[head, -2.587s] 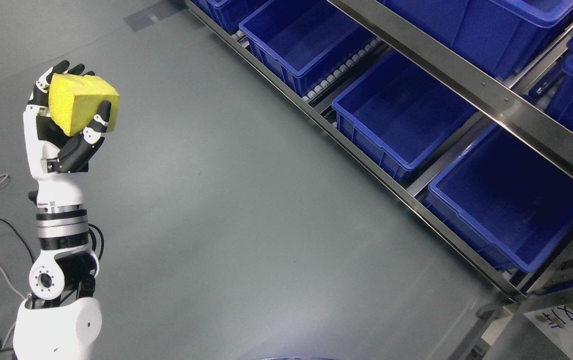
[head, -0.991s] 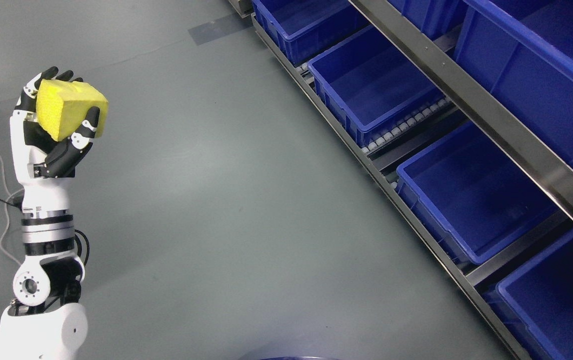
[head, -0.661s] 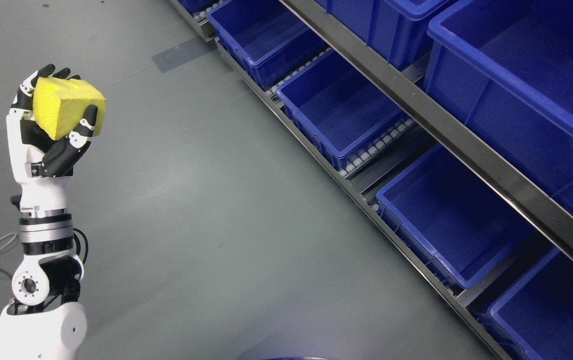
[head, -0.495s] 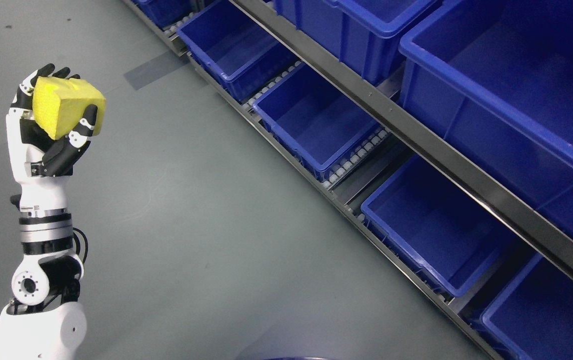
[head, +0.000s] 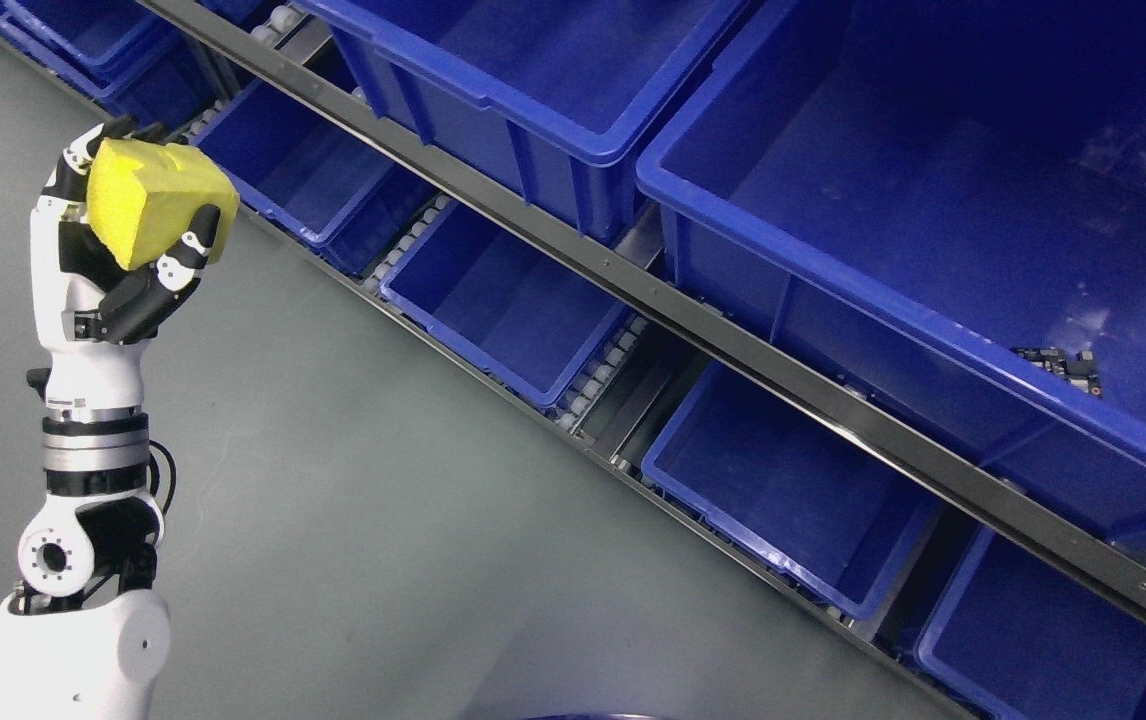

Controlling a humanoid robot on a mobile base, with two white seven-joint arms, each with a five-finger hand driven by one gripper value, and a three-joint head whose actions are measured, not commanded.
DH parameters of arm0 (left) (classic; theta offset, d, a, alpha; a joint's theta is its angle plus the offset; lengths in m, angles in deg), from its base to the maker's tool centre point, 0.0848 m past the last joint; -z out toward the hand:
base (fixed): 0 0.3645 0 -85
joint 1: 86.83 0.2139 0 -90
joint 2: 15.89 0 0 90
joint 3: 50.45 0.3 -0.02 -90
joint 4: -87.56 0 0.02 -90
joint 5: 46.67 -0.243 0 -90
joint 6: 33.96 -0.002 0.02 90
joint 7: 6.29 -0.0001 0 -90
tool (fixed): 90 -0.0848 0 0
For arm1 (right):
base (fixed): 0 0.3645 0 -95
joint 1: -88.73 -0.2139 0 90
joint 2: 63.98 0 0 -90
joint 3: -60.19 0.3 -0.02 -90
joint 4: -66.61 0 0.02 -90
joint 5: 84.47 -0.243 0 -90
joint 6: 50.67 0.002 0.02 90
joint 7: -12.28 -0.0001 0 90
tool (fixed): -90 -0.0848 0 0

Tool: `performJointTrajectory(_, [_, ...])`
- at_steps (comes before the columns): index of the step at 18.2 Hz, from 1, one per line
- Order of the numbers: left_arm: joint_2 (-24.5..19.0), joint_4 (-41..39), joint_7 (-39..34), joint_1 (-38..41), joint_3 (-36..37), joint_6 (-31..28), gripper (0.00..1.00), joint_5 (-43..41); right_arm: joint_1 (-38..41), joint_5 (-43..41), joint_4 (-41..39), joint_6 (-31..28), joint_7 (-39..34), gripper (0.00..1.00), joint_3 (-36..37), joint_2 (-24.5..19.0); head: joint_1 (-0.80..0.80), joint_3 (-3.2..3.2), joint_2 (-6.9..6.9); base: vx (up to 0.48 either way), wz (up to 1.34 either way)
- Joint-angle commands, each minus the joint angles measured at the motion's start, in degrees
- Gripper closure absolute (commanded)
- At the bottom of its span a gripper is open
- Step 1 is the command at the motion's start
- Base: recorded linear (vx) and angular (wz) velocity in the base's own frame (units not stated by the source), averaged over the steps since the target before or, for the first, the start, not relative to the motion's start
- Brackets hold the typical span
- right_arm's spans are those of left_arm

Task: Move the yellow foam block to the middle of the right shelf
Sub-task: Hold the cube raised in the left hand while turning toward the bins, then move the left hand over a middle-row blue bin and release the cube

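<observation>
My left hand [head: 128,225] is raised at the left of the head view and is shut on the yellow foam block [head: 155,202], held upright above the grey floor. The thumb lies on the block's front face and the black fingertips show behind its top. The metal shelf rack [head: 733,345] runs diagonally from upper left to lower right. Its upper level holds large blue bins [head: 933,200] and its lower level holds smaller blue bins [head: 503,300]. The block is right beside the nearest bins. The right arm is out of view.
The grey floor [head: 353,520] fills the lower left. Roller tracks [head: 598,375] show between the lower bins. A small dark part [head: 1063,362] lies in the big upper right bin. More blue bins [head: 83,30] sit at the top left.
The whole picture has shifted: the camera turned and moved closer, so the shelf and its upper bins now fill the right and top. The hand keeps its hold on the block.
</observation>
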State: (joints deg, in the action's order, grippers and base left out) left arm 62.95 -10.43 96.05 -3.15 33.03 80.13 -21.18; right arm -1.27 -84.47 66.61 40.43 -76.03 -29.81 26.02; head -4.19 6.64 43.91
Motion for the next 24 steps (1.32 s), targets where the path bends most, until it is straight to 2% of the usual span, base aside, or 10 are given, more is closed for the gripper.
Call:
performJointTrajectory(1, [-5.88,-0.44,0.75,-7.46,-2.61,-0.09,0.67,0.00,1.32,0.18,-1.00,0.04,-0.02,0.00,0.70,1.00,0.00,0.00,0.00,0.201,-0.31])
performJointTrajectory(4, [-15.62,-0.27,0.84,-14.66,-3.77,-1.84,0.67,0.00,1.32,0.18,-1.00,0.04,-0.02,0.00,0.70,1.00,0.00,0.00,0.00,0.180,-0.28])
performJointTrajectory(6, [-20.99,0.08,1.45,-19.06,-2.80,-6.13,0.67,0.00,1.40,0.18,-1.00,0.04,-0.02,0.00,0.70,1.00,0.00,0.00,0.00,0.141,-0.20])
performJointTrajectory(7, [-23.10,0.61,3.11,-22.39,-1.84,-9.46,0.67,-0.43,1.32,0.18,-1.00,0.04,-0.02,0.00,0.70,1.00,0.00,0.00,0.00,0.142,-0.16])
performJointTrajectory(9, [-24.09,3.06,8.19,-28.54,1.23,-15.62,0.67,-5.06,1.40,0.18,-1.00,0.04,-0.02,0.00,0.70,1.00,0.00,0.00,0.00,0.138,-0.14])
performJointTrajectory(13, [-22.43,7.89,22.95,-34.63,8.60,-17.85,0.65,-23.42,1.40,0.18,-1.00,0.04,-0.02,0.00,0.70,1.00,0.00,0.00,0.01,0.104,-0.10])
performJointTrajectory(15, [-21.46,9.66,26.93,-35.51,12.21,-17.76,0.63,-30.11,1.32,0.18,-1.00,0.04,-0.02,0.00,0.70,1.00,0.00,0.00,0.01,0.072,-0.07])
performJointTrajectory(18, [-18.92,11.51,28.88,-36.56,16.62,-17.58,0.61,-35.15,1.32,0.18,-1.00,0.04,-0.02,0.00,0.70,1.00,0.00,0.00,0.01,0.040,-0.04])
performJointTrajectory(24, [-6.79,17.39,29.14,-37.54,18.99,-17.49,0.51,-40.60,1.32,0.18,-1.00,0.04,-0.02,0.00,0.70,1.00,0.00,0.00,0.01,0.004,0.00])
